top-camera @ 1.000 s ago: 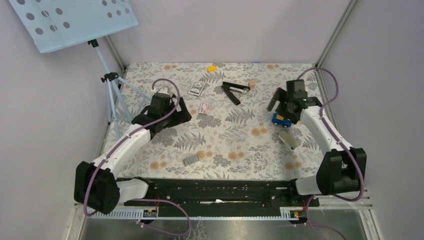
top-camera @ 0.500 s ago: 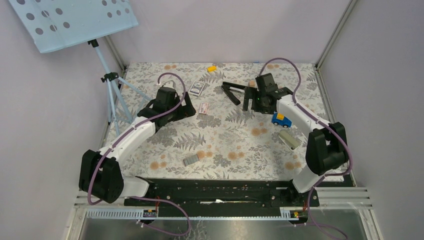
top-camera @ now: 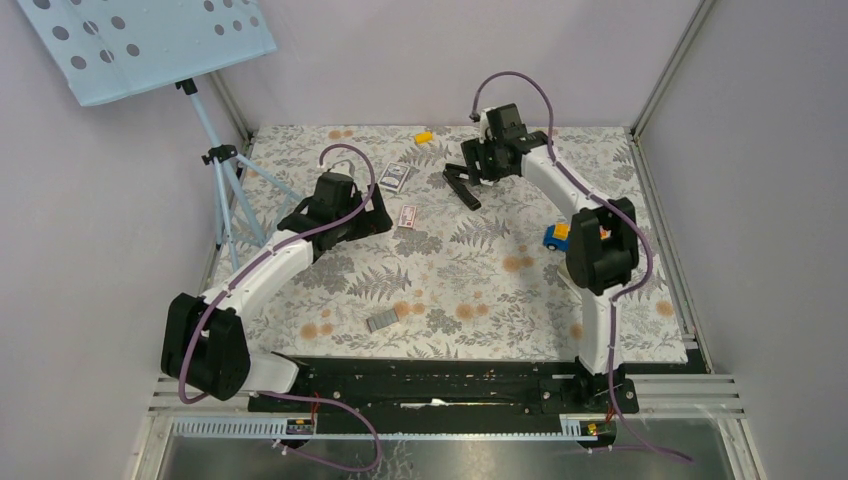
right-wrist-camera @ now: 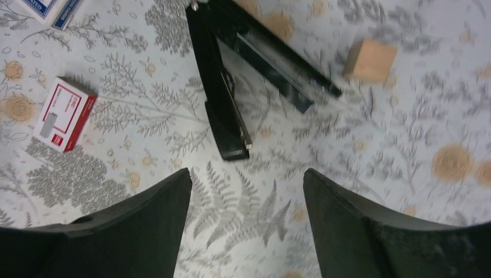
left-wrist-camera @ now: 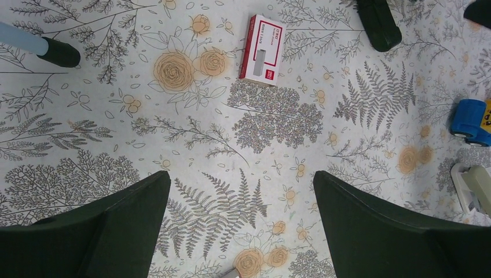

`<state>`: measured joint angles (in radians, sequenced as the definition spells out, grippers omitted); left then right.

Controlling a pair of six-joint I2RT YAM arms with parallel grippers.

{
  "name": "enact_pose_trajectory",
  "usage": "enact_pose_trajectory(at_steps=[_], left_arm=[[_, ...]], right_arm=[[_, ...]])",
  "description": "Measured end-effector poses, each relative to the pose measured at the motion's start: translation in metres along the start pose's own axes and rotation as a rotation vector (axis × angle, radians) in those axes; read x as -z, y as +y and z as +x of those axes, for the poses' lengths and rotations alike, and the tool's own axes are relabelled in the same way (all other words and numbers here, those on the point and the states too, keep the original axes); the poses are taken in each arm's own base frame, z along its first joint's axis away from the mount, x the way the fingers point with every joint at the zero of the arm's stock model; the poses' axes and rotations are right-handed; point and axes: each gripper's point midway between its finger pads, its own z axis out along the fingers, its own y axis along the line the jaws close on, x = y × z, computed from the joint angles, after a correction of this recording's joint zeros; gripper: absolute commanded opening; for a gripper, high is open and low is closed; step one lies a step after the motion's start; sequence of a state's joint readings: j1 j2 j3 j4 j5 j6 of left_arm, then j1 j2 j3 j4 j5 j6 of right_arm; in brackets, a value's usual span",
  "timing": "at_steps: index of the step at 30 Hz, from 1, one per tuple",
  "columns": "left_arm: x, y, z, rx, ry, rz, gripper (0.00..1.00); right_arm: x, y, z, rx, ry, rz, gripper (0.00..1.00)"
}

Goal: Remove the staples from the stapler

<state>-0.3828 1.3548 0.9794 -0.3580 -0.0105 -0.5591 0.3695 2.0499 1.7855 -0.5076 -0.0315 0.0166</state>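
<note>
1. Finds stapler (top-camera: 460,188) splayed at upper centre, near far table (top-camera: 450,270) edge; open room below.
2. Sees right gripper (right-wrist-camera: 246,174) wide, empty, over it; left gripper (left-wrist-camera: 240,179) wide, empty.
3. Marks right gripper now further left than earlier.

Even diffuse light, soft shadows; right wrist view slightly motion-blurred.
</note>
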Motion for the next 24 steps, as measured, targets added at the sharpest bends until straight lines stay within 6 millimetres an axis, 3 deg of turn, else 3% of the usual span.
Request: enact_pose_trajectory(at_steps=[8,15,24], left_arm=[[0.005,-0.004,0.001,-0.05,0.009,0.033,0.99],[0.024,-0.01,-0.014,-0.088,-0.057,0.064,0.99],[0.025,-0.01,-0.014,-0.095,-0.059,0.066,0.99]], right_arm=[[-0.042,-0.017,-0.035,0.208,-0.039,-0.046,0.57],[-0.064,-0.026,-0.023,0.377,-0.027,-0.136,0.56],[-0.099,-0.025,-0.009,0.527,-0.005,-0.19,0.47]])
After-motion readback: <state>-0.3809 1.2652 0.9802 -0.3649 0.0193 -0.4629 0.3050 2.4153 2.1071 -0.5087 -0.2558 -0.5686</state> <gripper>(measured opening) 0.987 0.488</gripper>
